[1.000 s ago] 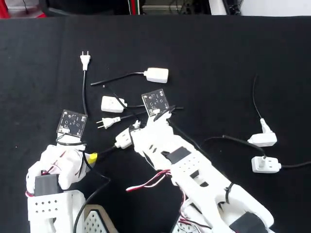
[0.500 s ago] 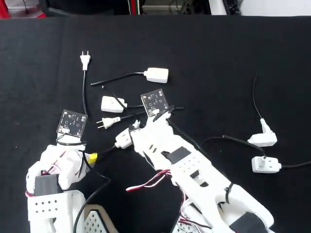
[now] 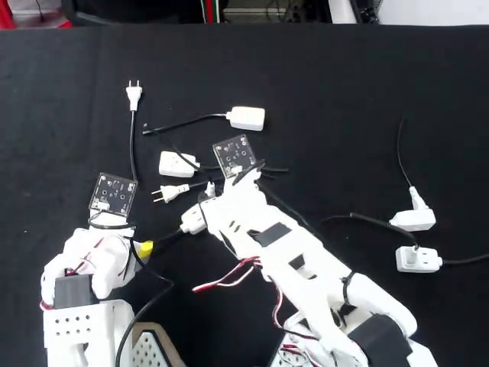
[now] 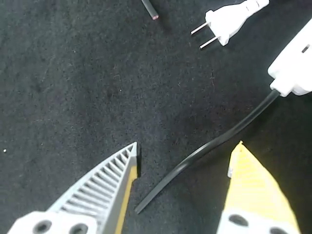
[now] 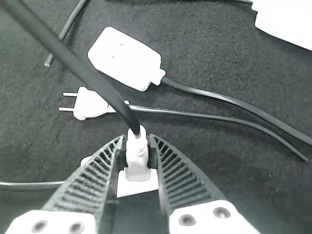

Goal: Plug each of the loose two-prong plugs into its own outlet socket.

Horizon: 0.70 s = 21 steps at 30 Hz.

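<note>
Big black table (image 3: 344, 92), with lots of bare room along the far side and in the middle right. Crowded in the middle left, with cords and white pieces close together. Near the right edge, a white socket (image 3: 417, 259) with a cord, and another white piece (image 3: 413, 219) just behind it, both well apart from the arms. At the far left, a white plug (image 3: 134, 93), prongs pointing away, with open cloth all around it.

From the high view: a far socket (image 3: 246, 118) out past the arms, a near socket (image 3: 176, 164) closer in, and a loose white plug (image 3: 170, 193) just in front of that one, prongs to the left.

From the right wrist view: right gripper (image 5: 135, 141) closed tight on a held plug (image 5: 136, 153), white, with its thick black cord going up and away. Just under the held plug, a flat white piece (image 5: 139, 184), touching it; hard to tell what kind. Past the fingertips, the loose white plug, then the near socket.

From the left wrist view: left gripper (image 4: 187, 146) wide open, one grey finger and one yellow, holding nothing. Between the two fingers, a black cord (image 4: 204, 156) flat on the cloth, ending in a white end piece (image 4: 295, 63).

Right arm (image 3: 306, 267) stretched long and low, slanting from the near right corner to the middle left. Left arm (image 3: 88, 275) bunched up at the near left corner, tips aimed down at the table.
</note>
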Available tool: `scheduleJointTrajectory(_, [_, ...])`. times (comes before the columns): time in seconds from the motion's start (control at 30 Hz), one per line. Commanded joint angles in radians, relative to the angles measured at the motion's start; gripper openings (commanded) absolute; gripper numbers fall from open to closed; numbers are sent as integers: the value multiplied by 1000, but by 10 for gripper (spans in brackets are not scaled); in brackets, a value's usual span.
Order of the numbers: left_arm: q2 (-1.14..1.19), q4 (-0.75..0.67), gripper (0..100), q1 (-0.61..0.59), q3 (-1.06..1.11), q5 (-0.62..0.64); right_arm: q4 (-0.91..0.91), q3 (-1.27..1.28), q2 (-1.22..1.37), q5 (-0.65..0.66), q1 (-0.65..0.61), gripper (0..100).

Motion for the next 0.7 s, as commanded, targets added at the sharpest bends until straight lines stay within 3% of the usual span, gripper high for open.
scheduleJointTrajectory(0.0, [-9,-2,296,-12,-5,-9,-2,-21,-2,11,-5,12])
scheduleJointTrajectory(0.33, [-9,-3,296,-12,1,-9,2,21,4,87,-11,12])
scheduleJointTrajectory(0.67, [-9,-6,296,-13,4,-11,112,35,-4,81,-11,12])
